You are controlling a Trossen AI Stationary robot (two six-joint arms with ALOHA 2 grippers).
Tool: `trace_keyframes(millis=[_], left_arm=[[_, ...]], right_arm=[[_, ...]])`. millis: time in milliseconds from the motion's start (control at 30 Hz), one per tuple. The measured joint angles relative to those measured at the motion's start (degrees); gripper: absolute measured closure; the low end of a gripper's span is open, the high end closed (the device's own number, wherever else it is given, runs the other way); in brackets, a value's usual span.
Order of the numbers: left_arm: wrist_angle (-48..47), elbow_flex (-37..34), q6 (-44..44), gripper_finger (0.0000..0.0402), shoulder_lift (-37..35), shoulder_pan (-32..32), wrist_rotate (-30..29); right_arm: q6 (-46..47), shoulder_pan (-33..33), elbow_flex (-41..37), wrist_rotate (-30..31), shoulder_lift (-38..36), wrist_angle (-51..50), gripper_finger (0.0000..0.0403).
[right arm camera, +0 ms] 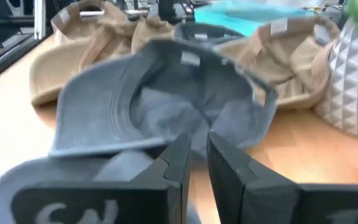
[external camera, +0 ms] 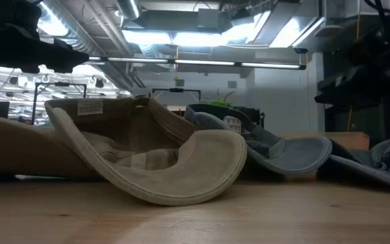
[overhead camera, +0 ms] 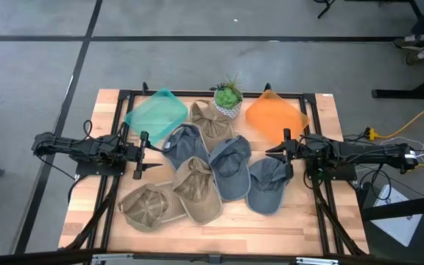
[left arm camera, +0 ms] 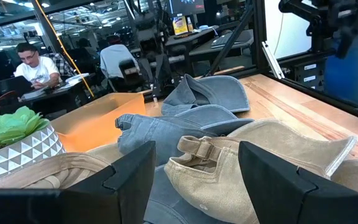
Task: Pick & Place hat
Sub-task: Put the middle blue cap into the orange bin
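Grey and tan hats [overhead camera: 219,173] piled mid-surface, between teal tray [overhead camera: 155,114] & orange tray [overhead camera: 274,116]. Left end effector [overhead camera: 140,154] spread wide nr left edge, empty; right end effector [overhead camera: 280,153] nearly closed nr right edge, empty.

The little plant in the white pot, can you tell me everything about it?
The small green plant in the white pot stands upright at the back of the wooden table, between the teal tray and the orange tray. Its leaves look spiky and thick, perhaps artificial. The pot carries a raised triangle pattern. A tan cap lies right against it; neither gripper is near.
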Motion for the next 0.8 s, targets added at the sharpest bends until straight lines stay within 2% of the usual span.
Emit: trace_keyframes(millis=[167, 400, 633, 800], left_arm=[[0.0, 0.0, 0.0, 0.0176, 0.0, 0.0, 0.0], [0.0, 0.0, 0.0, 0.0176, 0.0, 0.0, 0.0], [0.0, 0.0, 0.0, 0.0176, 0.0, 0.0, 0.0], [0.0, 0.0, 0.0, 0.0176, 0.0, 0.0, 0.0]], right_arm=[[0.0, 0.0, 13.0, 0.0, 3.1, -11.0, 0.035], [-0.1, 0.1, 33.4, 0.0, 14.2, -27.1, 0.035], [-1.4, 1.4, 48.1, 0.0, 29.5, -29.6, 0.035], [-1.5, 3.7, 55.2, 0.0, 40.7, -29.7, 0.035]])
